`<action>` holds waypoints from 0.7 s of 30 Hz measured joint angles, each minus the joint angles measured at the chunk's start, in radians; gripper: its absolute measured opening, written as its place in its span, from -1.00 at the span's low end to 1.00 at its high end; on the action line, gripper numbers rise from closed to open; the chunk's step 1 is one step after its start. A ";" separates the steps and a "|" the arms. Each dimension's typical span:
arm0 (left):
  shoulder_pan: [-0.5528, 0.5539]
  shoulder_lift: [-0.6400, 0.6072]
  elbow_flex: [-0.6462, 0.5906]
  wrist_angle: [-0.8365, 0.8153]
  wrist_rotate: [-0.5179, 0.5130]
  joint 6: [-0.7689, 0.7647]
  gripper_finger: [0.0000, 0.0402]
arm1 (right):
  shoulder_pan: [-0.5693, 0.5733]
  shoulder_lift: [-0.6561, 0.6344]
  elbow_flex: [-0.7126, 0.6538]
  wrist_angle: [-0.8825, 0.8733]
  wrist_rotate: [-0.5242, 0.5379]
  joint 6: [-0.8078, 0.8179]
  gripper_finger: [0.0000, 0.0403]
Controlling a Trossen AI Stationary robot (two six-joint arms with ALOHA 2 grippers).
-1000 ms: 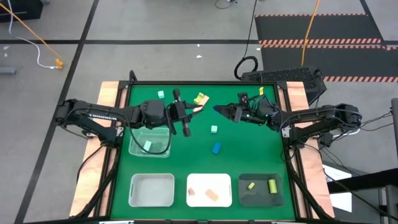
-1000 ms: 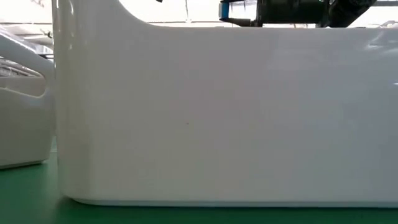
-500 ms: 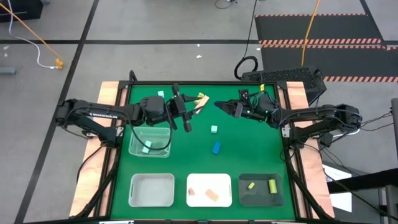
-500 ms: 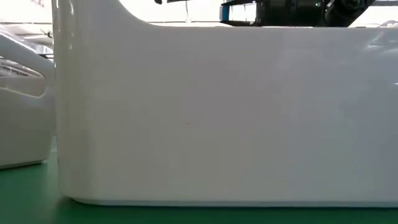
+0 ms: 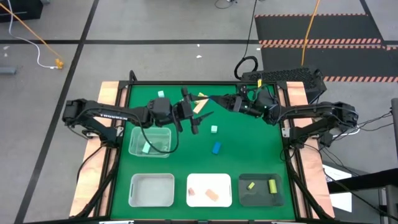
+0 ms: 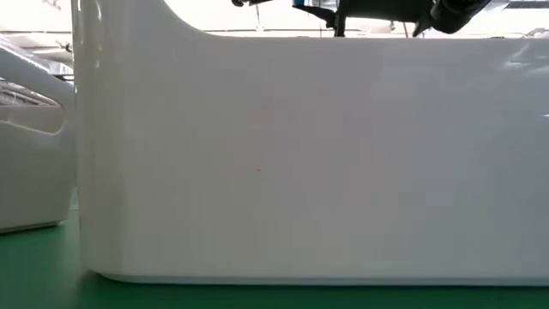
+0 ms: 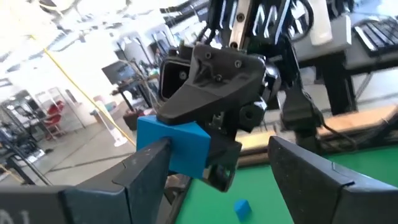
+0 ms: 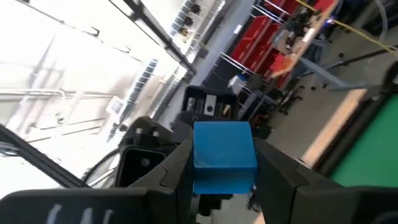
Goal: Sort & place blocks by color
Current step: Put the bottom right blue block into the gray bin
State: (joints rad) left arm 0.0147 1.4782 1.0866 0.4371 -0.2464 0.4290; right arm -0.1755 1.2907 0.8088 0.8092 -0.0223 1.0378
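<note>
My right gripper is shut on a blue block held above the far middle of the green table; the block also shows in the left wrist view. My left gripper is open and faces it. Its two fingers stand on either side of the right gripper's tip; I cannot tell whether one finger touches the block. A tan bar lies on the table below them. Loose on the table are a mint cube, another mint cube and a blue block. My right gripper pinches the blue block by two opposite sides between its two fingers. The fingers come about level from the table's right side. The block is lifted clear of the table, and its end face sticks out past the fingertips toward my left gripper.
A clear tray at the left holds a mint block. Along the near edge stand a light grey tray, a white tray with tan blocks and a dark tray with yellow-green blocks. The white tray's wall fills the low view.
My left gripper has gone toward the table's right edge, up to my right gripper. My right gripper, still holding the blue block, has gone a little toward the far edge. The two grippers now meet above the tan bar.
</note>
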 joint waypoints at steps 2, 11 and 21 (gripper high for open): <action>0.000 0.000 0.001 0.002 -0.006 0.007 0.35 | 0.003 0.010 0.003 0.001 0.002 -0.001 -0.43; 0.004 0.004 0.001 0.044 -0.116 0.053 0.35 | 0.015 0.025 0.004 -0.003 -0.011 0.023 -0.43; 0.005 0.004 0.001 -0.009 -0.055 0.102 0.35 | 0.020 0.023 0.004 0.016 -0.013 0.028 -0.43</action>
State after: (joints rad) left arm 0.0193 1.4818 1.0874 0.4279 -0.3010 0.5314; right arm -0.1559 1.3136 0.8124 0.8249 -0.0356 1.0658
